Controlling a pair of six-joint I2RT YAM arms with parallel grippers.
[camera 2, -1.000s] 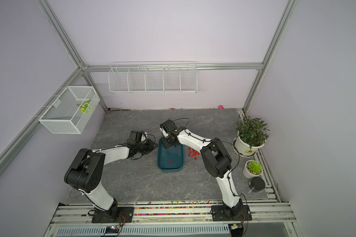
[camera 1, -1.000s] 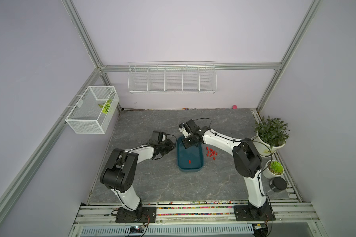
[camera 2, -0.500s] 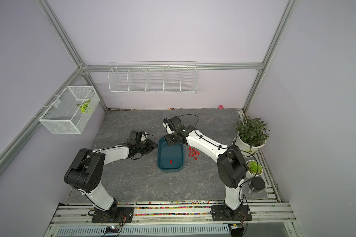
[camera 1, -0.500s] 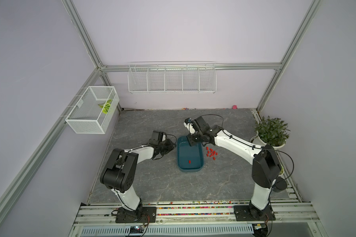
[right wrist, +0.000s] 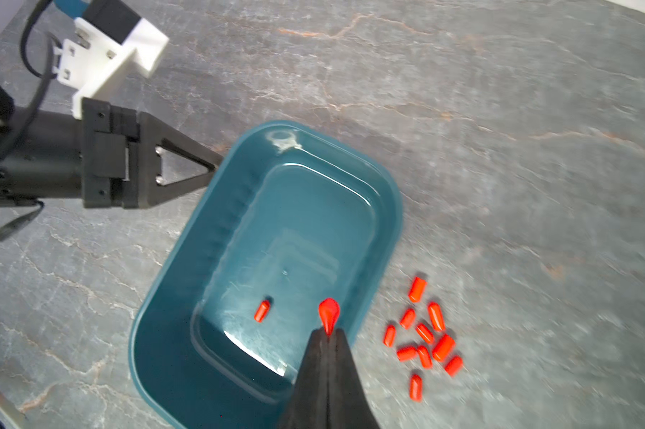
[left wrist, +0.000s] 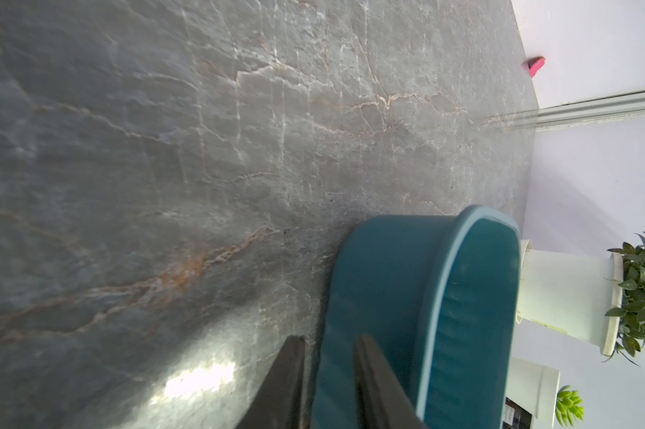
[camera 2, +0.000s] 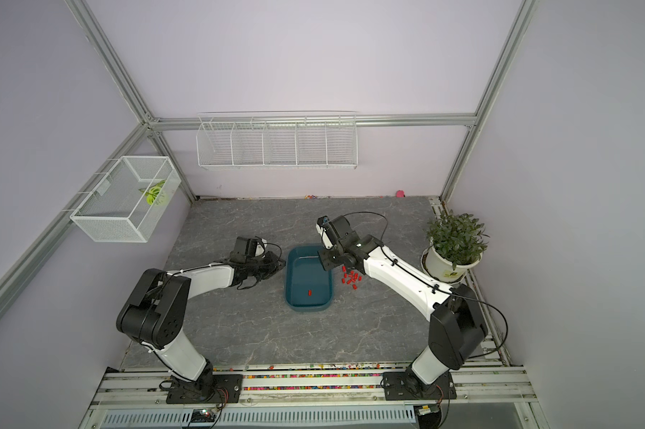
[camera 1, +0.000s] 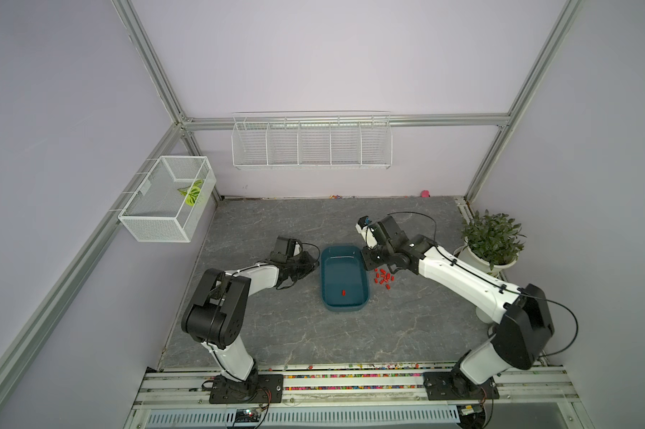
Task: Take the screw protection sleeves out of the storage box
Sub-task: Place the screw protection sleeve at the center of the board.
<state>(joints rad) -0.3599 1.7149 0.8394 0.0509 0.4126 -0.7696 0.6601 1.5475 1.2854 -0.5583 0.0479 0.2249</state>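
Note:
The teal storage box [camera 1: 335,275] [camera 2: 302,275] lies mid-table in both top views. One red screw protection sleeve [camera 1: 343,293] [right wrist: 262,310] rests on its floor. Several more sleeves [camera 1: 383,278] [camera 2: 351,276] [right wrist: 423,334] lie in a heap on the table just right of the box. My right gripper [right wrist: 328,332] [camera 1: 368,264] hangs above the box's right rim, shut on a red sleeve [right wrist: 329,314] that sticks out past its tips. My left gripper [left wrist: 330,340] [right wrist: 218,161] [camera 1: 318,264] lies low at the box's left rim, nearly shut and empty, just outside the box [left wrist: 387,278].
A potted plant [camera 1: 490,241] stands at the right table edge, with a smaller one [left wrist: 570,405] nearer the front. White wire baskets hang on the back wall [camera 1: 311,143] and left wall [camera 1: 168,200]. A pink item [camera 1: 425,193] lies by the back wall. Coloured beads [camera 1: 350,377] line the front rail.
My right gripper has carried the sleeve from over the box's far end rightward to its right rim, and the arm has stretched out. The left arm has not moved.

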